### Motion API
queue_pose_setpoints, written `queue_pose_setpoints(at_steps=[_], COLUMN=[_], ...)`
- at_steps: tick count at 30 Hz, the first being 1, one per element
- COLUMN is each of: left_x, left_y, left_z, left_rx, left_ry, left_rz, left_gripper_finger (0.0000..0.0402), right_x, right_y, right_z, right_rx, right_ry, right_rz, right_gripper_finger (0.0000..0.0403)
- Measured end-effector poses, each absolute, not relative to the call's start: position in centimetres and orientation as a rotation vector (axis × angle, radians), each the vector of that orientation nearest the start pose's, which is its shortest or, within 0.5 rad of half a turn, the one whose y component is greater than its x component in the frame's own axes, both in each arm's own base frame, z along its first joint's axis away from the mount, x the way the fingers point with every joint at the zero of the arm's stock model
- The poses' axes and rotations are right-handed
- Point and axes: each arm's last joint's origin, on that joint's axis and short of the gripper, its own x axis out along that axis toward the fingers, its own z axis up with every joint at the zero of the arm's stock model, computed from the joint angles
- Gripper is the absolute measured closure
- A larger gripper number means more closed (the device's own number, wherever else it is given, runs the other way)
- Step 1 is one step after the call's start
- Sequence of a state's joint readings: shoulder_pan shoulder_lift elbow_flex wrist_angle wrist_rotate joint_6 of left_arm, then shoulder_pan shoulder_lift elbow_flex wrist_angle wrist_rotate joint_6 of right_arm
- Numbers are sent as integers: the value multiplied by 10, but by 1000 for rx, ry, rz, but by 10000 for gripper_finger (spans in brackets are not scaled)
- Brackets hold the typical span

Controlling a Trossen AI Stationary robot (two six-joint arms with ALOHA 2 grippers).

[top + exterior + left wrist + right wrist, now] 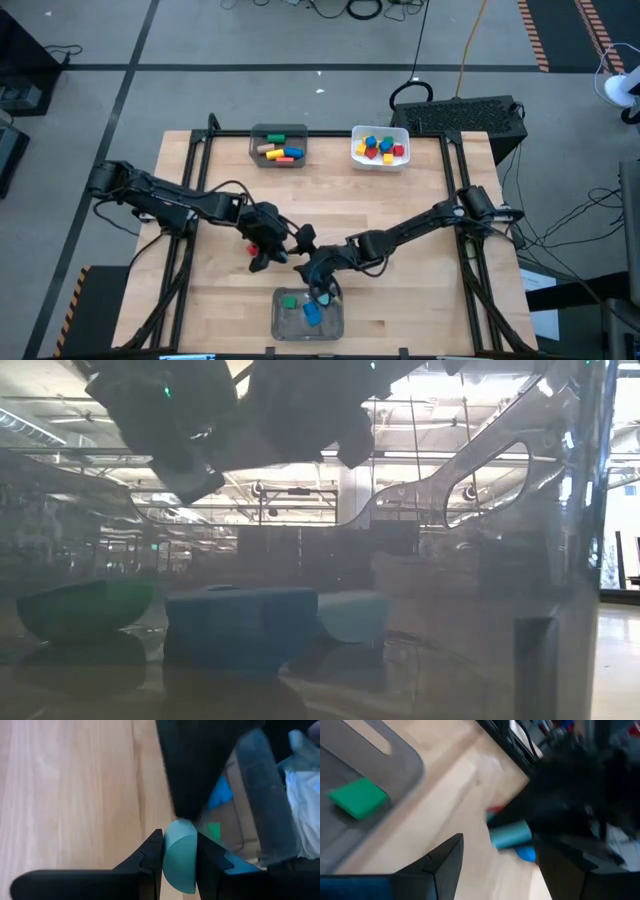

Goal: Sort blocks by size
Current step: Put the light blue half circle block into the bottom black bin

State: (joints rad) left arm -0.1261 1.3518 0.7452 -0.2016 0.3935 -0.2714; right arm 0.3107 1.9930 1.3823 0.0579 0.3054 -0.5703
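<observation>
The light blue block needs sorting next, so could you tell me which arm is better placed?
Left, probably. The left gripper is shut on the light blue block, while the right gripper is open and empty beside the clear bin.

Two dark jointed arms, black cabling, wedge-shaped black fingers (145, 860).

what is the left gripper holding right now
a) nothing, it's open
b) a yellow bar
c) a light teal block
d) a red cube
c: in the left wrist view the left gripper has both dark fingers pressed against a light teal block, beside the clear bin at the table's near edge.
</observation>
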Motion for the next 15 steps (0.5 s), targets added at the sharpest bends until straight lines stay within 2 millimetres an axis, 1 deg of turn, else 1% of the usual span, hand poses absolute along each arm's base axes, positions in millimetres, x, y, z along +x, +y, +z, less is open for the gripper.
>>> queue_pose_setpoints(at_steps=[4,7,15], left_x=[264,268,275], left_y=[-46,-46,-48], left_z=[200,198,197], left_rx=[-357,-353,-359], left_ry=[860,839,793], left_rz=[-413,-425,-469], left_gripper_finger=[323,323,323], right_x=[428,429,430], right_y=[127,124,122], right_z=[205,206,205], right_rx=[-724,-736,-718], right_ry=[480,466,466], right_rz=[195,192,239], right_gripper_finger=[174,174,174])
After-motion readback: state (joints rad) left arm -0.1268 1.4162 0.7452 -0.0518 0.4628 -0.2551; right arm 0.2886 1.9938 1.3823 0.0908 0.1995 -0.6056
